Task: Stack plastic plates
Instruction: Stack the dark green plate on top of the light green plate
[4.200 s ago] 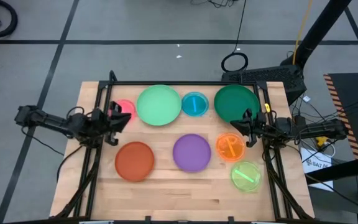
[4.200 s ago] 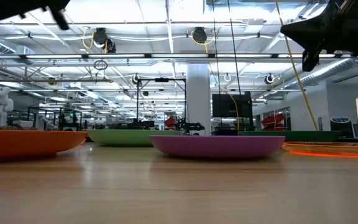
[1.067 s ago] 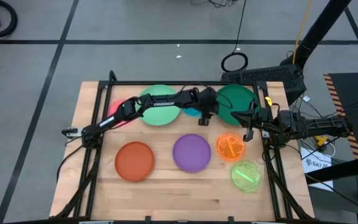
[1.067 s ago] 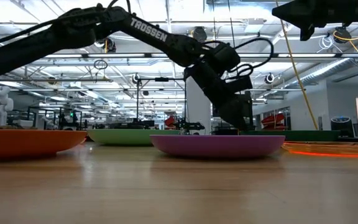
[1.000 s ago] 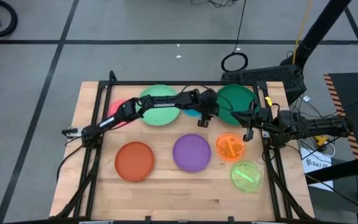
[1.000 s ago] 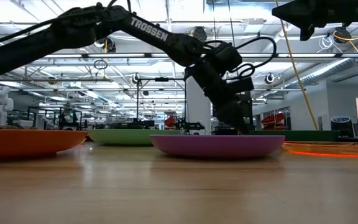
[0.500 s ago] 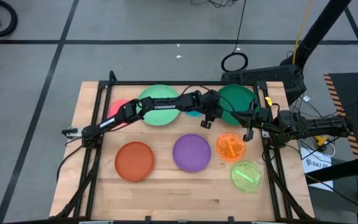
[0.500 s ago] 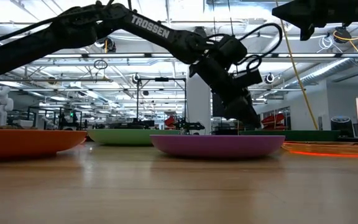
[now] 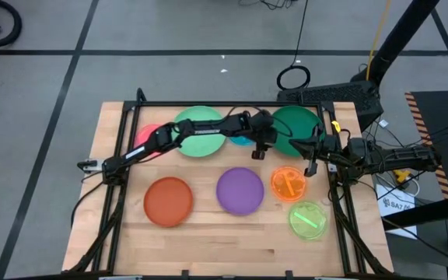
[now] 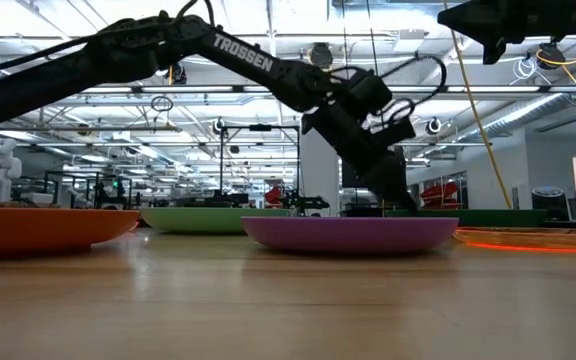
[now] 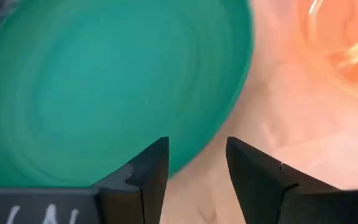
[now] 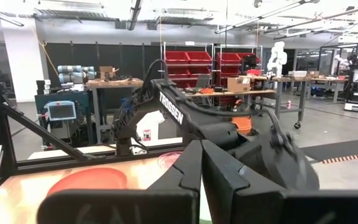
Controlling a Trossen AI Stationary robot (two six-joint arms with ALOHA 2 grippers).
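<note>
The left arm reaches across the far side of the wooden bench (image 9: 208, 233), its left gripper (image 9: 260, 150) hanging just off the near-left edge of the dark green plate (image 9: 295, 127), between that plate and the purple plate (image 9: 240, 190). In the left wrist view the left gripper's fingers (image 11: 151, 168) stand apart with nothing between them, poised over the dark green plate's rim and the bare wood beside it, with the orange plate (image 11: 347, 43) off to one side. Left of the dark green plate, the blue plate (image 9: 242, 141) is mostly covered by the arm, followed by the light green plate (image 9: 197, 132) and, farther left, the pink plate (image 9: 150, 138), which shows only in part behind the arm. Nearer the front of the bench than the dark green plate, the orange plate (image 9: 288, 183) sits just below it, the lime green plate (image 9: 308, 219) lies in front of that, the purple plate is at the middle, and the red-orange plate (image 9: 168, 201) is well to the left. The right gripper (image 9: 313, 155) waits raised beside the dark green plate's right edge, its fingers (image 12: 194, 171) pressed together and empty.
</note>
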